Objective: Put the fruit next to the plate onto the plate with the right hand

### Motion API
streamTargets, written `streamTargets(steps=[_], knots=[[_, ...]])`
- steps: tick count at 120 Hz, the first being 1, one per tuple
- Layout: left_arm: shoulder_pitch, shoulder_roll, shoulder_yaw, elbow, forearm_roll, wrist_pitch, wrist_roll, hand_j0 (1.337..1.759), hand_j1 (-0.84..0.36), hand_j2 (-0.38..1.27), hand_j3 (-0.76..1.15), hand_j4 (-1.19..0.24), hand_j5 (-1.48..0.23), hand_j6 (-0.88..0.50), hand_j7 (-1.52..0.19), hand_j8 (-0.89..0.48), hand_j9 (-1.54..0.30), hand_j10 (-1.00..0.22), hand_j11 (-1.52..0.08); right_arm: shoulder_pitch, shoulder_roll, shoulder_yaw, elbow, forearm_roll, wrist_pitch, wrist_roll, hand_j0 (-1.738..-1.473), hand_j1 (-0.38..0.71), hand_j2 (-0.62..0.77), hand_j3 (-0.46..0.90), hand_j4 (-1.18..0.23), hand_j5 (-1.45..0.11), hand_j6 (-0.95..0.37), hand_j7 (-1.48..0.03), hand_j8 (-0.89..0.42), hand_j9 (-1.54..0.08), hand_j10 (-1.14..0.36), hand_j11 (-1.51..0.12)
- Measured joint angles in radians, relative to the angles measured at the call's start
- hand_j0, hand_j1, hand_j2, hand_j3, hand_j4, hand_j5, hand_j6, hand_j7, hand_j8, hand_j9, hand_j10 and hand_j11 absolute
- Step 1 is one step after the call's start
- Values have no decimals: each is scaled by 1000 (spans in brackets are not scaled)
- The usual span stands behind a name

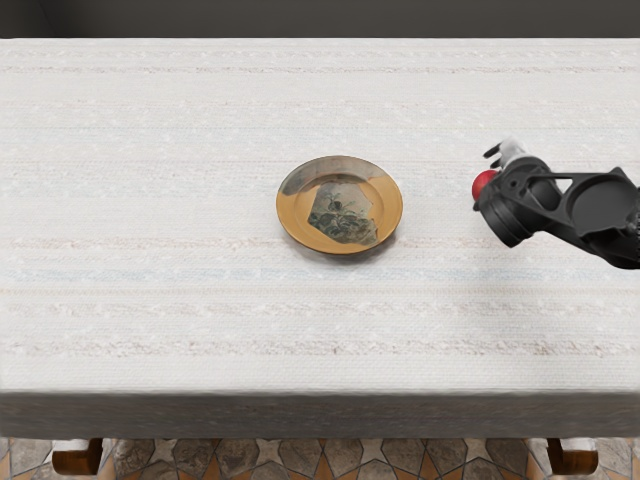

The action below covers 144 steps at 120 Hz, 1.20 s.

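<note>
1. Right hand. It comes in from the right edge on a black arm, which is cut off there. Only the hand's pale upper part and dark fingertips show past the bulky black wrist, and the rest is hidden behind it. From where I stand I cannot tell whether it is apart, together or clamped on anything.

2. Fruit. Small, red and round, it sits at the hand's left side, right against it and low on the cloth. Only its left part shows, because the hand covers the rest. The kind of fruit is too small to tell. It lies off the plate.

3. Plate. It sits well to the hand's left, apart from hand and fruit, with bare cloth between. It is round with an amber-gold rim. The centre bears a grey-green mottled patch, too blurred to read as a picture or as lettering.

4. Cloth. White and woven, with faint stripes running left to right, it lies under the hand and spreads far to its left. No mark on it is legible.

5. Floor. A strip of brown tiles shows far below the hand, past the table's near edge.

6. Wooden feet. There are two of them, at the bottom left and the bottom right, both ending just above the lower edge.
</note>
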State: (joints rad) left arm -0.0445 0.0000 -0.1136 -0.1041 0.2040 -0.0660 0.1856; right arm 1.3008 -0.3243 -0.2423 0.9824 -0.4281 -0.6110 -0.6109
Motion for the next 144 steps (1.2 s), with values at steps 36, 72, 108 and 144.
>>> streamTargets(steps=[36,72,108,144], knots=[[0,0,0,0,0,0,0,1658,56,49,0,-245,-318,-245,-318,-245,-318,-245,-318,-15,16,-3,-23,-13,-2,-1,-1657,173,-66,-2,-508,-527,-460,-585,-366,-556,-482,-574],[0,0,0,0,0,0,0,1658,55,49,0,-245,-318,-245,-318,-245,-318,-245,-318,-41,20,-6,-57,-20,3,1,-1650,195,43,-2,-564,-630,-514,-675,-483,-654,-555,-659],[0,0,0,0,0,0,0,1658,55,49,0,-245,-318,-245,-318,-245,-318,-245,-318,-32,15,13,-56,28,2,1,-1653,220,216,1,-634,-830,-439,-825,-446,-843,-629,-846],[0,0,0,0,0,0,0,1658,55,49,0,-245,-318,-245,-318,-245,-318,-245,-318,-33,-54,288,-30,130,36,1,-1657,265,249,1,-640,-898,-377,-863,-376,-893,-642,-897]])
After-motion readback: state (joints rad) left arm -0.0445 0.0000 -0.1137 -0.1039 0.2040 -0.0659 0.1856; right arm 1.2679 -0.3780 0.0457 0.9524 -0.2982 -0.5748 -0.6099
